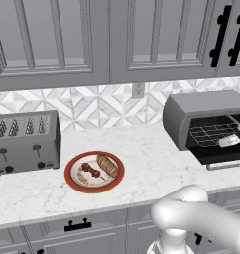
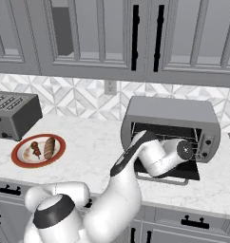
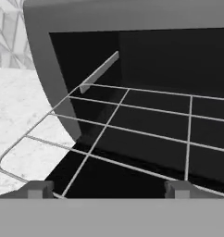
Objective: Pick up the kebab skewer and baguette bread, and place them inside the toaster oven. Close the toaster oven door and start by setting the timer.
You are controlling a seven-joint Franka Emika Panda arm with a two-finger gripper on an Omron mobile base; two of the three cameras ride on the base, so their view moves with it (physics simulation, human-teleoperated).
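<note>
On a red-rimmed plate (image 1: 72,179) lie the kebab skewer (image 1: 90,170) and, to its right, the brown baguette bread (image 1: 107,165); they also show as the kebab skewer (image 2: 35,149) and baguette bread (image 2: 49,147) in the right base view. The grey toaster oven (image 1: 201,106) stands at the right with its door (image 1: 226,158) folded down and its wire rack (image 1: 210,133) partly slid out. My gripper (image 3: 108,190) hovers just in front of the rack (image 3: 132,134), over the open door. Its fingertips (image 3: 39,190) stand wide apart, open, with nothing held.
A silver slotted toaster (image 1: 25,141) sits left of the plate. White marble counter (image 1: 147,168) lies between plate and oven. Grey wall cabinets (image 1: 92,39) hang above, and my arm (image 2: 131,161) crosses in front of the oven (image 2: 171,116).
</note>
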